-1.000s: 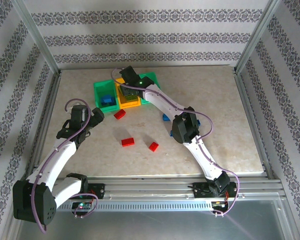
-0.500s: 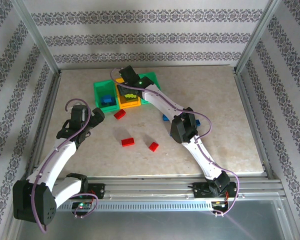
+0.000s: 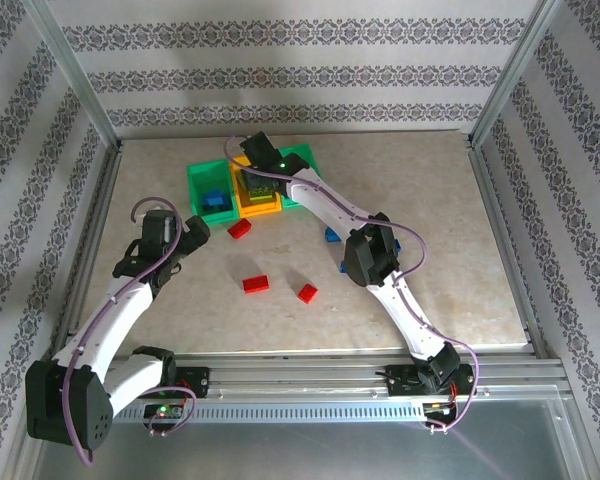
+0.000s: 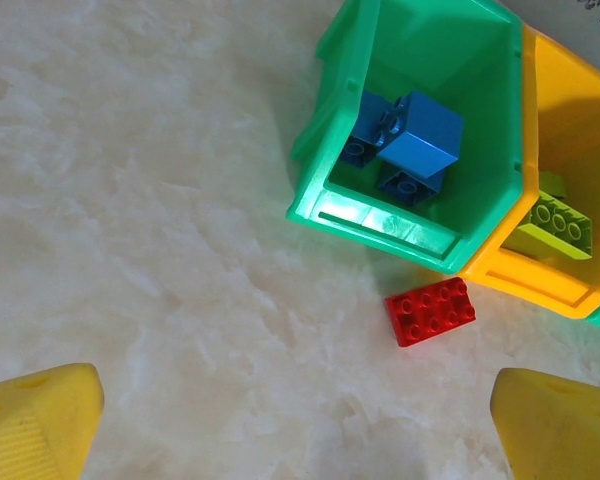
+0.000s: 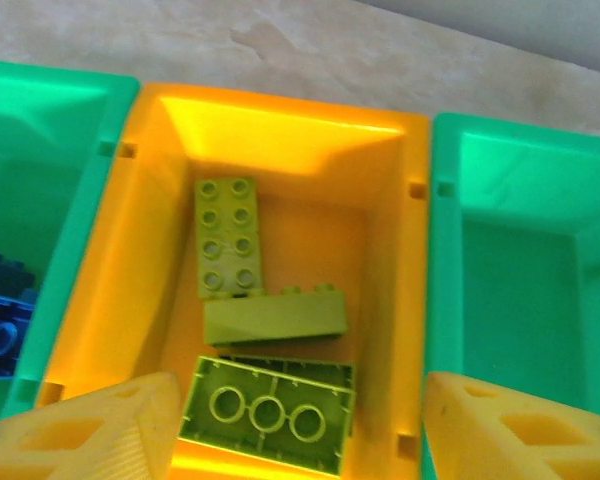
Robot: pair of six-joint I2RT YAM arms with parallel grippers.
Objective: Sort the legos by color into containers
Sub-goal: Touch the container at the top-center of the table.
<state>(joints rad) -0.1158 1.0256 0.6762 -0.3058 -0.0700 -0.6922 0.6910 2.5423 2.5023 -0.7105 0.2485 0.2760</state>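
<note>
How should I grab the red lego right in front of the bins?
Come straight down with the left gripper and pinch the red brick by its two short ends. It lies flat, studs up, and one long side sits close to the green bin, so a finger likely won't fit there.

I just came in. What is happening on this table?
A robot sorts bricks by color. The right gripper hangs open over the orange bin, where four lime bricks lie. The left gripper, open, hovers near a red brick beside the green bin holding blue bricks. Two more red bricks lie loose nearby.
</note>
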